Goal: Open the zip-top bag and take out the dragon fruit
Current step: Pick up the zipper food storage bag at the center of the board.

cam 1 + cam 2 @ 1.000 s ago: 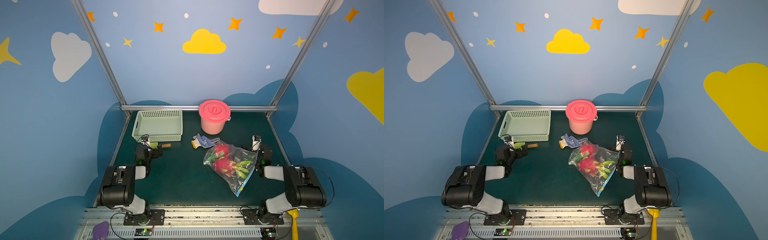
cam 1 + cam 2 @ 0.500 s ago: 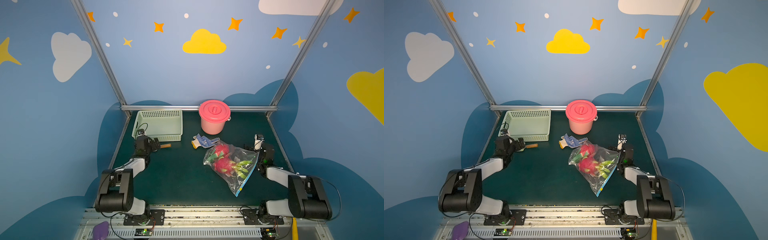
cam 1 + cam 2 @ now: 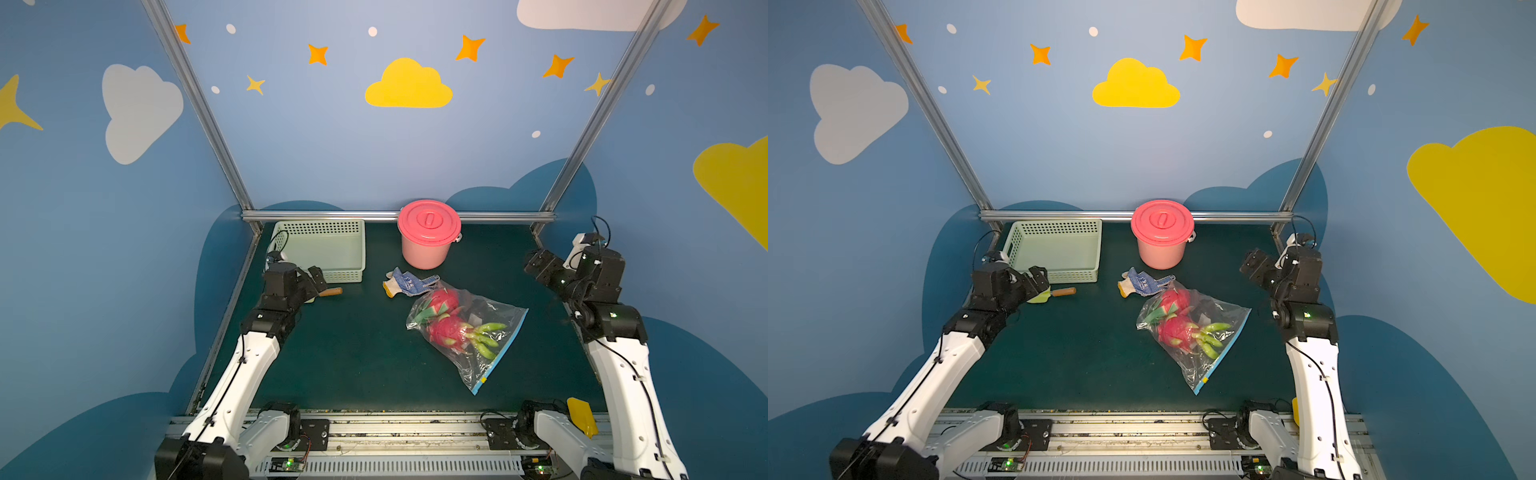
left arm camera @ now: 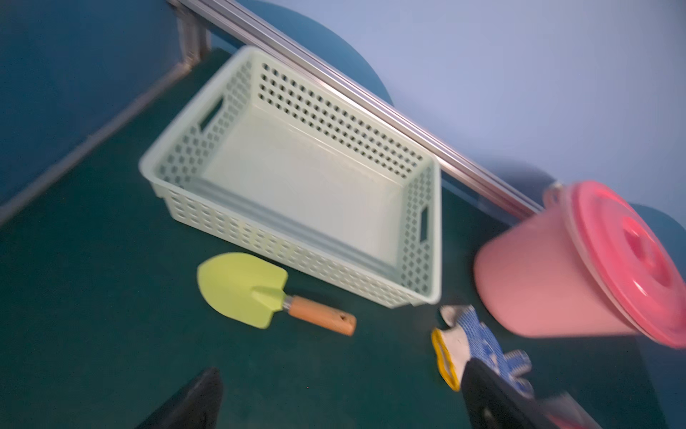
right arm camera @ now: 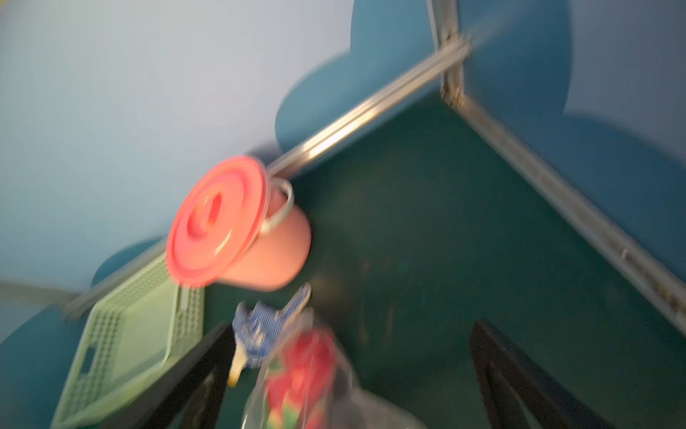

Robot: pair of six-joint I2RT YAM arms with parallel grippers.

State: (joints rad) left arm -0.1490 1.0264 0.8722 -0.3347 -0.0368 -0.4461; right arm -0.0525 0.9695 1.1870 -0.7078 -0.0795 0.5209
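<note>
green worktop (image 3: 353,357), limp slippery zip-top bag (image 3: 496,316): i'd pinch its zip strip (image 3: 502,350). left hand (image 3: 318,282) and right hand (image 3: 536,268) gape empty.

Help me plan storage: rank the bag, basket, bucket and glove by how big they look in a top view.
1. bag and basket: about alike; the bag lies nearer the camera, so I will not rank these two.
2. bucket
3. glove, clearly smallest
</note>
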